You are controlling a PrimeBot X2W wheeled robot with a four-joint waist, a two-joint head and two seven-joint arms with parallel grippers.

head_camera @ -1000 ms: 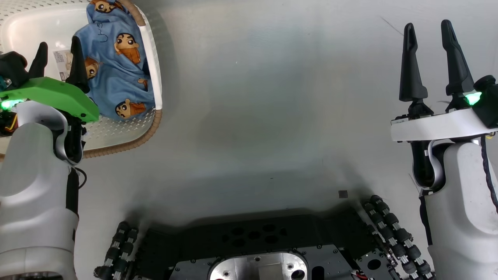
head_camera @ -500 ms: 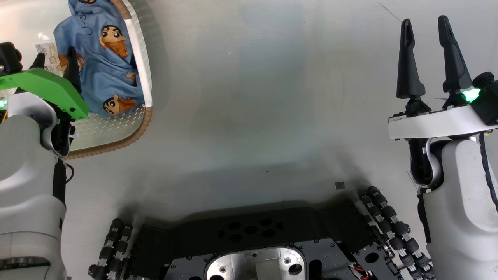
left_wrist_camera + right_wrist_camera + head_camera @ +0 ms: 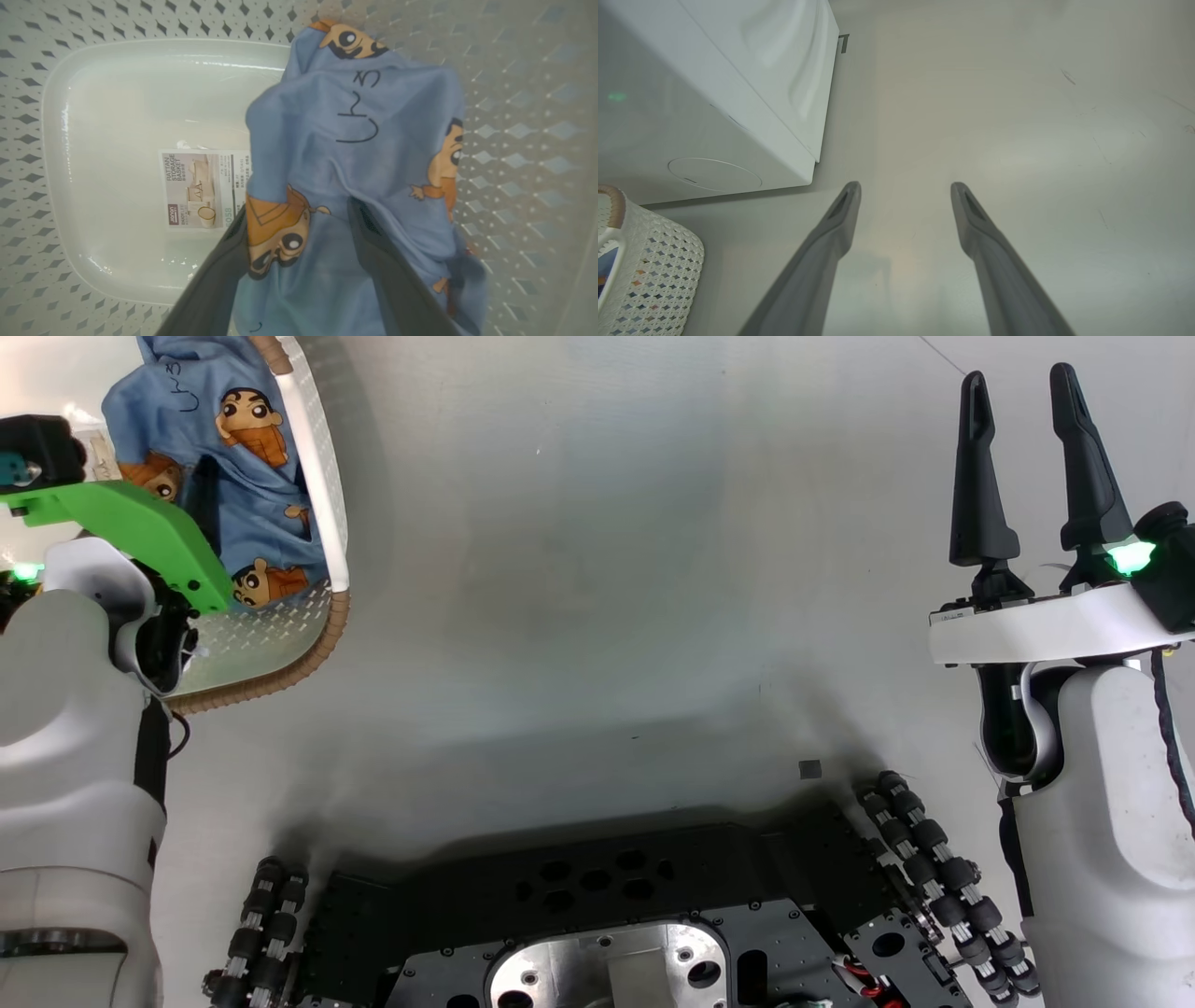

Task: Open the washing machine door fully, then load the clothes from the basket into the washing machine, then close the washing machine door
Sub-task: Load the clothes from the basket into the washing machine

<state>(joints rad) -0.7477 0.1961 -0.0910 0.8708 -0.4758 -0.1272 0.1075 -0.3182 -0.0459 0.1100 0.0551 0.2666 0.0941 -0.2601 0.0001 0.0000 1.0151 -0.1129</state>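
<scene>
Clothes (image 3: 355, 154) between the spread fingers (image 3: 387, 275) of left hand (image 3: 299, 215), inside basket (image 3: 140, 18).

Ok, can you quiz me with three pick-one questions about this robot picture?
1. The clothes are: A in the basket; B in the right pincer; C on a chair.
2. The cover on the left arm is: A red; B green; C yellow.
3. The right pincer is: A shut on cloth; B shut on nothing; C open.
Answers: 1 A, the basket's walls surround them; 2 B, it is bright green in the head view; 3 C, its fingers stand apart with nothing between.
</scene>
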